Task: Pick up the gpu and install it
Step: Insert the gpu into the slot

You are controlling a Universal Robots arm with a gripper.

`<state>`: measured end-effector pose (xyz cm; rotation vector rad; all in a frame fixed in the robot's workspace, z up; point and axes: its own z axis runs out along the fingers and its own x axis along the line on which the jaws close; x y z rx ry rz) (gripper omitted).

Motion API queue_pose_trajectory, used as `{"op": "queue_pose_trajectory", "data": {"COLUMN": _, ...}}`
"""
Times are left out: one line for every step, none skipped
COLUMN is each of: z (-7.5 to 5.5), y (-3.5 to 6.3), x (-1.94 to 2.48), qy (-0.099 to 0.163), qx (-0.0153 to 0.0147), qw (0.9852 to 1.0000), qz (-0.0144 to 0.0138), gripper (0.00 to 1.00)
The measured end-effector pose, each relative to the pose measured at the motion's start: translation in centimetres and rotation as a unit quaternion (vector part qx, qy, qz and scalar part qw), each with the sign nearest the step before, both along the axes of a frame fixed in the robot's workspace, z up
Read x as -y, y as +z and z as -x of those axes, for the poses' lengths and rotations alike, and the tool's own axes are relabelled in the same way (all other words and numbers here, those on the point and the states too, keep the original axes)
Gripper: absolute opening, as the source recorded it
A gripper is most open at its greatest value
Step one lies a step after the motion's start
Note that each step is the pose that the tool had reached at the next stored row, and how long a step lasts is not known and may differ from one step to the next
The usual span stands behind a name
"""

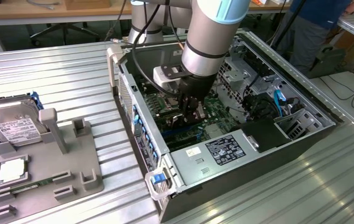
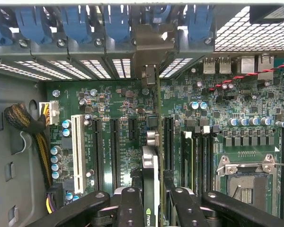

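My gripper (image 1: 191,113) reaches down into the open computer case (image 1: 301,100), just above the green motherboard (image 1: 217,112). It is shut on the gpu (image 2: 150,165), a thin dark card seen edge-on between the two black fingers (image 2: 130,203). In the wrist view my gripper (image 2: 154,201) holds the card upright over the motherboard (image 2: 118,99), in line with a black expansion slot (image 2: 168,142). The card's silver bracket (image 2: 151,47) stands against the rear slot openings with the blue clips (image 2: 116,21). In the exterior view the gpu (image 1: 186,120) is mostly hidden by the fingers.
At the exterior view's left a grey fixture (image 1: 71,163) holds a silver hard drive (image 1: 15,123), a processor (image 1: 10,171) and a memory stick (image 1: 24,186). Inside the case are a power supply (image 1: 227,147), a white slot (image 2: 77,151) and a processor socket (image 2: 246,182). A person (image 1: 317,18) stands behind.
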<state>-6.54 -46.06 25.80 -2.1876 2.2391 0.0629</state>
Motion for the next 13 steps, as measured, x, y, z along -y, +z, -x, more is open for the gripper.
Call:
{"op": "queue_pose_trajectory", "data": {"z": 0.0, "y": -0.02, "x": 0.01, "qy": 0.0, "qx": 0.0, "qw": 1.0, "qz": -0.0001, "gripper": 0.27}}
{"op": "queue_pose_trajectory", "data": {"z": 0.0, "y": -0.02, "x": 0.02, "qy": -0.001, "qx": 0.0, "qw": 1.0, "qz": 0.0, "gripper": 0.27}}
{"op": "queue_pose_trajectory", "data": {"z": 0.0, "y": -0.02, "x": 0.02, "qy": -0.002, "qx": 0.0, "qw": 1.0, "qz": 0.0, "gripper": 0.27}}
{"op": "queue_pose_trajectory", "data": {"z": 0.0, "y": -0.02, "x": 0.02, "qy": -0.002, "qx": -0.0001, "qw": 1.0, "qz": 0.0001, "gripper": 0.27}}
{"op": "queue_pose_trajectory", "data": {"z": 0.0, "y": -0.02, "x": 0.02, "qy": -0.002, "qx": 0.0, "qw": 1.0, "qz": 0.0001, "gripper": 0.27}}
{"op": "queue_pose_trajectory", "data": {"z": 0.0, "y": -0.03, "x": 0.03, "qy": -0.002, "qx": -0.0001, "qw": 1.0, "qz": 0.0001, "gripper": 0.27}}
{"op": "queue_pose_trajectory", "data": {"z": 0.0, "y": -0.06, "x": 0.03, "qy": -0.002, "qx": 0.0, "qw": 1.0, "qz": 0.0001, "gripper": 0.27}}
{"op": "queue_pose_trajectory", "data": {"z": 0.0, "y": -0.09, "x": 0.03, "qy": -0.002, "qx": -0.0001, "qw": 1.0, "qz": 0.0002, "gripper": 0.27}}
{"op": "queue_pose_trajectory", "data": {"z": 0.0, "y": -0.14, "x": 0.03, "qy": -0.002, "qx": 0.0, "qw": 1.0, "qz": 0.0001, "gripper": 0.27}}
{"op": "queue_pose_trajectory", "data": {"z": 0.01, "y": -0.27, "x": 0.03, "qy": -0.002, "qx": 0.0, "qw": 1.0, "qz": 0.0, "gripper": 0.27}}
{"op": "queue_pose_trajectory", "data": {"z": 0.01, "y": -0.28, "x": 0.03, "qy": -0.002, "qx": -0.0001, "qw": 1.0, "qz": 0.0001, "gripper": 0.27}}
{"op": "queue_pose_trajectory", "data": {"z": 0.02, "y": -0.28, "x": 0.03, "qy": -0.002, "qx": -0.0001, "qw": 1.0, "qz": 0.0002, "gripper": 0.27}}
{"op": "queue_pose_trajectory", "data": {"z": 0.02, "y": -0.29, "x": 0.03, "qy": -0.002, "qx": -0.0001, "qw": 1.0, "qz": 0.0002, "gripper": 0.27}}
